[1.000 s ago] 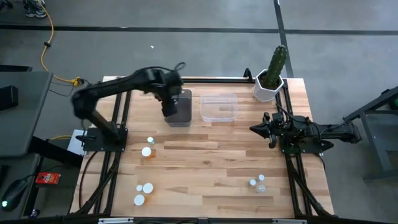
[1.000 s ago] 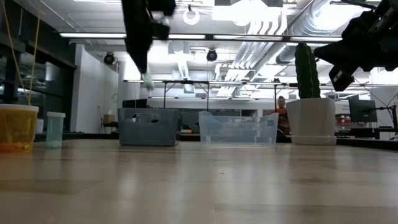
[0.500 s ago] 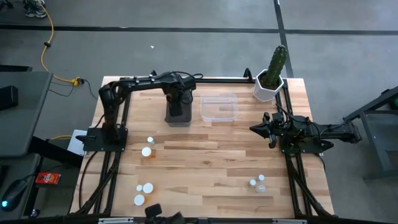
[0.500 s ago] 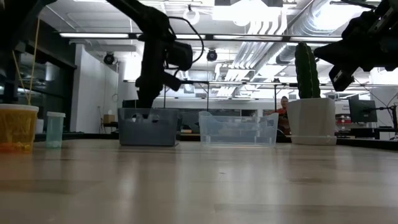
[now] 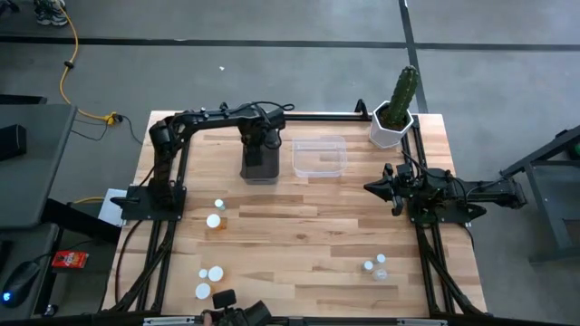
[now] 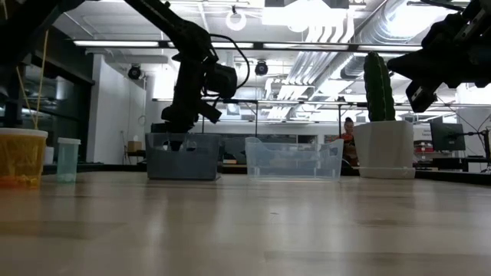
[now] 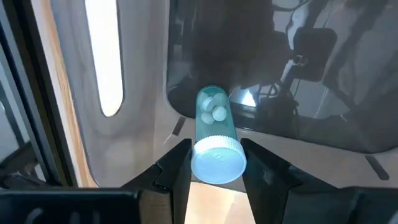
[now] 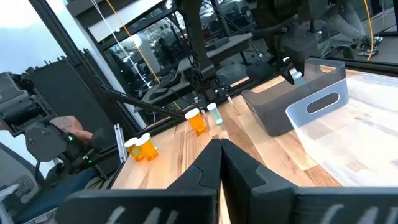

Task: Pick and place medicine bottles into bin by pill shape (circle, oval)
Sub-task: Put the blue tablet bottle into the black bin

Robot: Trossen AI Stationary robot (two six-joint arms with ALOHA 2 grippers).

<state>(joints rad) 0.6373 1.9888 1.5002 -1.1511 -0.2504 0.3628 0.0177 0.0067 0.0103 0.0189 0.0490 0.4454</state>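
Note:
My left gripper (image 5: 257,152) reaches down into the grey bin (image 5: 260,167) at the table's far side and is shut on a clear-bluish medicine bottle (image 7: 215,130) with a white cap and round white pills inside. My right gripper (image 5: 370,187) waits shut and empty at the table's right, clear of the table. Several more bottles stand on their bases on the table: two at mid left (image 5: 216,214), three at near left (image 5: 209,279) and three at near right (image 5: 376,266). The clear bin (image 5: 319,157) stands to the right of the grey one. My left gripper pinches the bottle between its two fingers (image 7: 178,169) at the sides of its cap end (image 7: 217,163). The fingers slant down from above into the grey bin, and the bottle lies along them, cap toward the wrist, bottom end pointing down at the bin's floor.
A white pot with a cactus (image 5: 394,122) stands at the far right corner. Both arm bases and black frame rails run along the table's left and right sides. The middle of the table between the bottle groups is bare wood. A dark object (image 5: 237,313) shows at the near edge.
My left gripper has gone down from high above the grey bin into its opening, still shut on the clear-bluish bottle, while the arm has stretched out low along the far edge. The right arm has kept still.

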